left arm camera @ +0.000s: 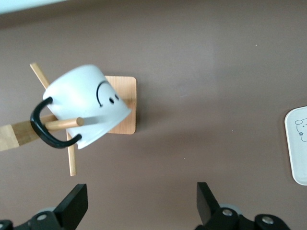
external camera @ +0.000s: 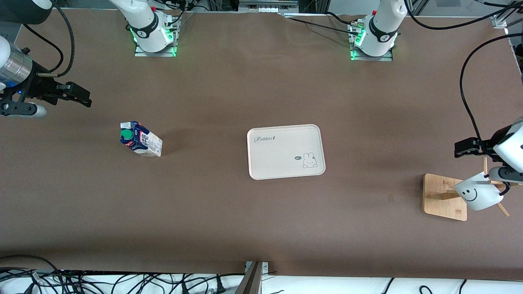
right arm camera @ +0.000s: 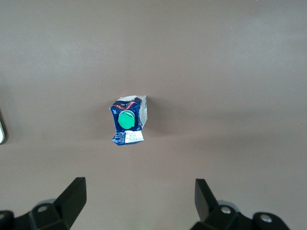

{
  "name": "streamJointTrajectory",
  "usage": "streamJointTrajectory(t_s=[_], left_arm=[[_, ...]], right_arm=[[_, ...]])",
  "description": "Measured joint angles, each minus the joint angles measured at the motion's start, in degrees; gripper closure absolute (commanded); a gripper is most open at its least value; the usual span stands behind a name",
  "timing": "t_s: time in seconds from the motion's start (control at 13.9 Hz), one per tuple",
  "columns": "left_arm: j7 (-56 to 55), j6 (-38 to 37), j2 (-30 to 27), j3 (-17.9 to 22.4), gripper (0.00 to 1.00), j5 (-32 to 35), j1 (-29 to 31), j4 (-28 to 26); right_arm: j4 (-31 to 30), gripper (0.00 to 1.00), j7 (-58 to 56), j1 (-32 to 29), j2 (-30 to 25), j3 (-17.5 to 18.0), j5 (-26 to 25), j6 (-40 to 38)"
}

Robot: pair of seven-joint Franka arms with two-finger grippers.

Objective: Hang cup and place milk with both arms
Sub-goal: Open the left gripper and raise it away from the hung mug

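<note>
The cup (external camera: 477, 192), white with a black smiley face, hangs by its black loop handle on a peg of a wooden rack (external camera: 443, 196) at the left arm's end of the table. In the left wrist view the cup (left arm camera: 86, 103) is tilted on the peg. My left gripper (external camera: 461, 148) is open and empty in the air beside the rack, apart from the cup; it also shows in the left wrist view (left arm camera: 141, 203). The milk (external camera: 141, 139) stands on the table toward the right arm's end. My right gripper (external camera: 81, 97) is open and empty, above the milk (right arm camera: 128, 125) in the right wrist view (right arm camera: 139, 199).
A cream tray (external camera: 286, 152) with a rabbit drawing lies mid-table, between the milk and the rack; its edge shows in the left wrist view (left arm camera: 298, 143). Cables lie along the table edge nearest the front camera.
</note>
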Motion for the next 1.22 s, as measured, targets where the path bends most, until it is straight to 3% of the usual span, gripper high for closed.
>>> streamJointTrajectory(t_s=[0.22,0.57,0.79,0.86,1.01,1.08,1.22], left_arm=[[-0.21,-2.1,-1.18,-0.01,0.0,0.97,-3.69,1.73],[-0.21,-8.54,-6.34,0.08,0.0,0.97,-5.05,2.55],[-0.4,-9.04,-12.24,-0.14,0.0,0.95,-4.8,-3.37],[-0.88,-7.06,-14.66,-1.28,0.0,0.94,-3.86,-7.23],[-3.39,-3.21,-19.52,-8.26,0.0,0.94,2.0,-15.02],[-5.34,-2.37,-21.44,-12.31,0.0,0.95,5.37,-17.83],[-7.3,-1.79,-24.35,-15.8,0.0,1.57,8.03,-21.35]], right_arm=[[0.01,0.0,0.01,-0.01,0.01,0.0,0.0,0.0],[0.04,0.0,0.01,-0.03,0.01,0.0,0.0,0.0],[0.04,0.0,0.01,-0.04,0.03,0.0,0.0,0.0],[0.04,0.0,0.01,-0.05,0.04,0.0,0.0,0.0],[0.04,0.0,0.01,-0.06,0.05,0.0,0.0,0.0],[0.04,0.0,0.01,-0.06,0.05,0.0,0.0,0.0],[0.04,0.0,0.01,-0.06,0.05,0.0,0.0,0.0]])
